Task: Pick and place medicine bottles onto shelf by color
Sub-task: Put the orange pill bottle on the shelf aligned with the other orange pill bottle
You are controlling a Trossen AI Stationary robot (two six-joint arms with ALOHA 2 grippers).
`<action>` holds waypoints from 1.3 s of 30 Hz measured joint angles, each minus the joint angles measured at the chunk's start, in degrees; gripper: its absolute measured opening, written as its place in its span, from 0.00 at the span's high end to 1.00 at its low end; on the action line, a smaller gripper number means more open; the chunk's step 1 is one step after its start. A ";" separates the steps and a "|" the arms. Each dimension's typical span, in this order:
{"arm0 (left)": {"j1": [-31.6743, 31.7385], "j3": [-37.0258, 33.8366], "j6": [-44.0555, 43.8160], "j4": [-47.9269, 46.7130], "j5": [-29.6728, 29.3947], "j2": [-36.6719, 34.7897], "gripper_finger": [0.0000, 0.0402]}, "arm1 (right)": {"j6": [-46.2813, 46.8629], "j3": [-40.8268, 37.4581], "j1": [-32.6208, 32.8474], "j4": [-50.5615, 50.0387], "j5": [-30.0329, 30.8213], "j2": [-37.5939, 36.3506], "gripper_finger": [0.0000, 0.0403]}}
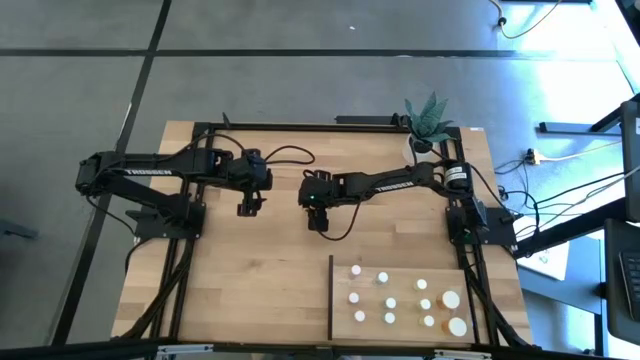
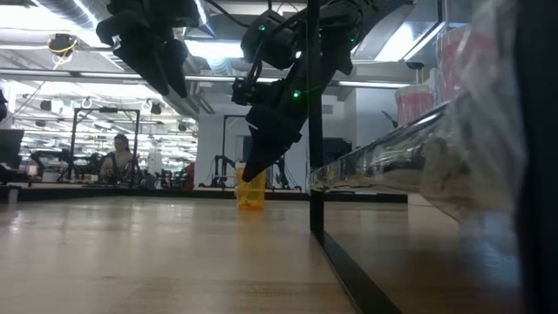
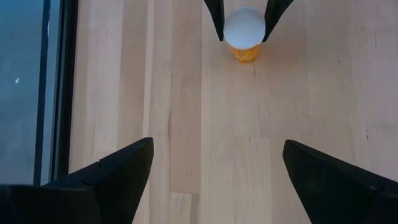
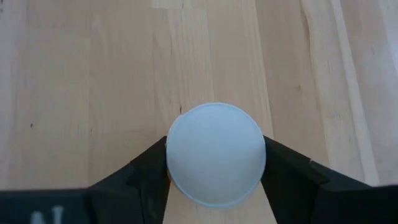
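An orange medicine bottle with a white cap (image 4: 216,155) stands near the middle of the table. It also shows in the low view (image 2: 250,195) and the left wrist view (image 3: 244,31). My right gripper (image 1: 318,220) is shut on it from above. My left gripper (image 1: 250,207) hangs open and empty to the bottle's left, above the table (image 3: 217,146). The shelf (image 1: 400,264), a light-wood panel with a dark upright edge (image 1: 331,298), lies at the near right. It holds pink bottles (image 1: 354,297), white ones (image 1: 390,302) and orange ones (image 1: 425,304) in columns. My right gripper pinches the bottle's white cap (image 4: 180,155) between its two fingers, one on each side. The fingers (image 3: 217,17) come from above, pointing down. The bottle is upright, and its orange base (image 2: 250,206) appears to rest on the table.
A potted plant (image 1: 428,125) stands at the far right of the table. Two larger bottles (image 1: 455,312) stand at the shelf's right end. Bare tabletop (image 1: 260,280) lies to the left of the shelf. A person sits in the room behind (image 2: 116,157).
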 joint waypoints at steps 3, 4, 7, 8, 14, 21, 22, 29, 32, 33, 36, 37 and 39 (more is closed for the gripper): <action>0.00 0.00 0.01 -0.01 0.00 0.00 0.12 | -0.01 -0.01 0.00 0.00 0.00 0.00 0.46; 0.00 0.00 0.01 0.00 0.00 0.00 0.12 | -0.02 -0.01 0.00 0.00 0.00 0.00 0.45; 0.00 0.00 0.01 0.00 0.00 0.00 0.12 | -0.37 -0.02 0.02 0.00 0.00 0.00 0.45; 0.00 0.00 0.01 0.00 0.00 0.00 0.12 | -1.00 -0.02 0.02 -0.02 -0.02 -0.12 0.46; 0.00 0.00 0.01 -0.02 0.00 0.00 0.12 | -1.53 -0.09 0.03 -0.33 -0.04 -2.12 0.46; 0.02 0.00 0.01 -0.04 0.00 0.00 0.12 | -1.51 -0.09 0.40 -4.92 -0.02 -7.38 0.46; 0.02 0.00 0.01 0.00 0.00 0.00 0.12 | -1.26 -0.09 0.51 -5.96 -0.04 -8.21 0.46; 0.01 0.00 0.01 0.02 -0.08 0.00 0.12 | 1.77 -0.09 2.86 -13.00 0.04 -13.86 0.46; 0.01 0.00 0.01 0.06 -0.11 0.00 0.12 | 3.58 -0.09 4.29 -15.90 0.02 -16.49 0.46; 0.02 0.00 0.01 0.07 -0.12 0.00 0.12 | 4.46 -0.09 4.79 -16.94 0.05 -17.51 0.46; 0.02 0.00 0.01 0.10 -0.13 0.00 0.12 | 6.95 -0.08 6.55 -20.53 2.62 -20.42 0.46; 0.00 0.00 -0.01 0.09 -0.13 0.00 0.12 | 8.14 -0.07 7.21 -22.06 4.11 -21.44 0.46; 0.00 0.00 0.01 0.11 -0.13 0.00 0.12 | 11.27 -0.07 8.72 -25.87 7.01 -23.55 0.46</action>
